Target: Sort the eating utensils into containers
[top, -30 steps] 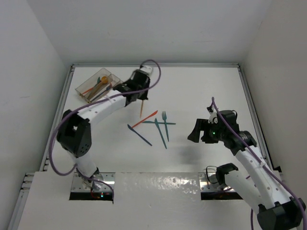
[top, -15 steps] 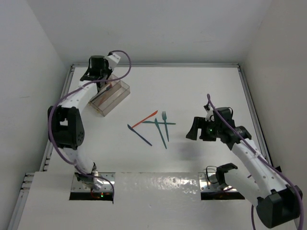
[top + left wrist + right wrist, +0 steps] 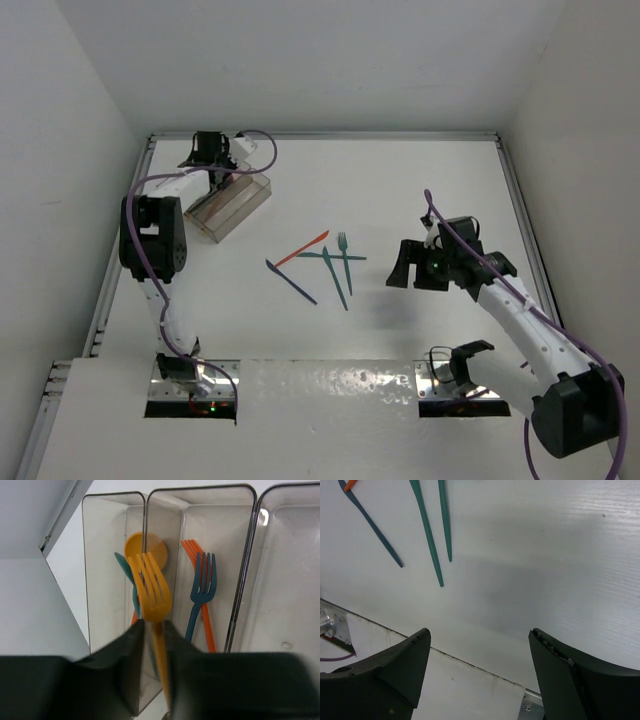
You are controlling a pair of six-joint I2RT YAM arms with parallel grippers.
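My left gripper (image 3: pixel 214 162) is at the back left, over the clear three-compartment tray (image 3: pixel 250 190). It is shut on the handle of a yellow fork (image 3: pixel 151 591), whose tines hang over the divider between the left and middle compartments. In the left wrist view, the left compartment (image 3: pixel 102 555) holds a yellow spoon (image 3: pixel 150 547) and a teal utensil. The middle one holds an orange fork (image 3: pixel 189 547) and a blue fork (image 3: pixel 204 582). The right one (image 3: pixel 285 570) is empty. My right gripper (image 3: pixel 408 268) is open and empty, right of the loose utensils.
On the table's middle lie an orange knife (image 3: pixel 303 250), a dark blue knife (image 3: pixel 291 281), a teal fork (image 3: pixel 345 262) and a teal knife (image 3: pixel 335 277). The right wrist view shows their handle ends (image 3: pixel 426 535). The walls stand close behind and left of the tray.
My left arm swung from right of the tray to the back left corner, carrying the yellow fork over the tray. The tray has not moved. My right gripper edged left.
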